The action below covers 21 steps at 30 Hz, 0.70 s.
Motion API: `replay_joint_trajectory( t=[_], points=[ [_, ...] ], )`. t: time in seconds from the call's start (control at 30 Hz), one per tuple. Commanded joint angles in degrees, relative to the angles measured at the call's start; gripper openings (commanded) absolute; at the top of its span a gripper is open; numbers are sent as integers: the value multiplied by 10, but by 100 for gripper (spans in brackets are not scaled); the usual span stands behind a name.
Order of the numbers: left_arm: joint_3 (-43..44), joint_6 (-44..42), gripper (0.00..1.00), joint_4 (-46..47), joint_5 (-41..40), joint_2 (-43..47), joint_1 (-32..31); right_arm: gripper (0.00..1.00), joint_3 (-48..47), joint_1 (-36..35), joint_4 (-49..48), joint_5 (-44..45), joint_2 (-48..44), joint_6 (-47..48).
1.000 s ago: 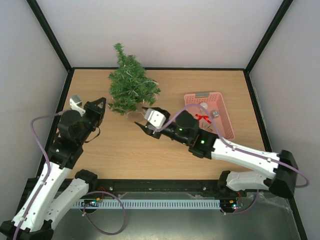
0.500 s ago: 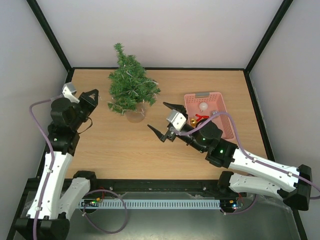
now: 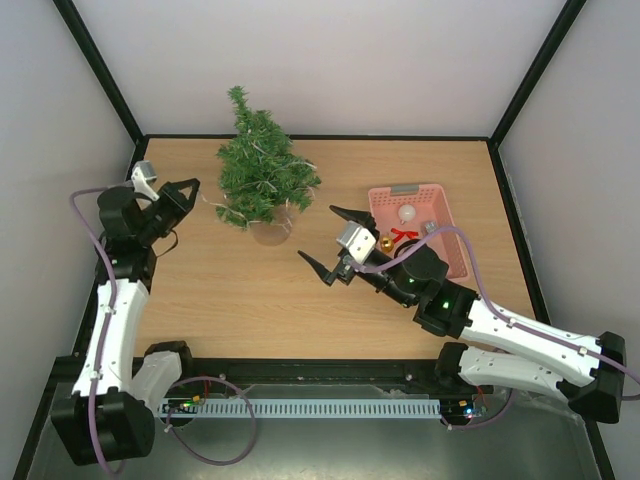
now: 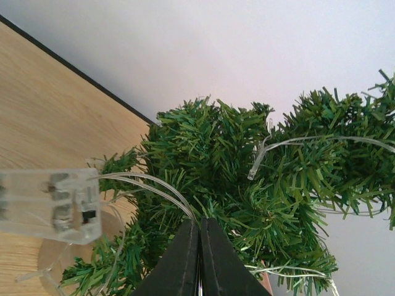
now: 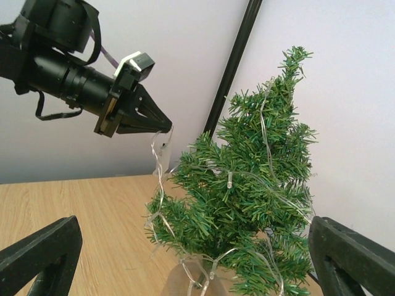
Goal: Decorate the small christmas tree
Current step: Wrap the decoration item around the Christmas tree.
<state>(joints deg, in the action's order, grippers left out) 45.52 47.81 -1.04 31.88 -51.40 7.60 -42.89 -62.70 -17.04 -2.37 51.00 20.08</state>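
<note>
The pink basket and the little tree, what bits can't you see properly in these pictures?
- Pink basket, top external view: the trinkets inside are too small to name; the right arm covers its near edge.
- Base of the small christmas tree, right wrist view: cut off by the bottom edge.
- Clear box, left wrist view: cut off by the left edge.

In the left wrist view the small christmas tree (image 4: pixel 247 179) runs off the right and bottom edges, the clear battery box (image 4: pixel 49 206) is cut by the left edge, and the light wire (image 4: pixel 154 185) vanishes between the pressed-together tips of the left gripper (image 4: pixel 199 223). The right wrist view shows of the right gripper (image 5: pixel 194 222) only the ends of its fingers (image 5: pixel 43 253), and it crops the tree's base. From above, the pieces in the pink basket (image 3: pixel 452 222) are too small to name
</note>
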Motion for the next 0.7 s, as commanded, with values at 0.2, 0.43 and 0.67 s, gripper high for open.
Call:
replay_joint_trajectory(
  t=[0.2, 0.43, 0.67],
  points=[
    [-38, 4, 2, 124, 101, -70, 5, 98, 2, -3, -11, 13, -15, -1],
    [-65, 15, 2, 193, 127, -122, 5, 98, 3, -3, -9, 14, -11, -1],
    [-69, 17, 2, 235, 126, -142, 5, 98, 2, -4, -7, 17, -5, 1]
  ],
)
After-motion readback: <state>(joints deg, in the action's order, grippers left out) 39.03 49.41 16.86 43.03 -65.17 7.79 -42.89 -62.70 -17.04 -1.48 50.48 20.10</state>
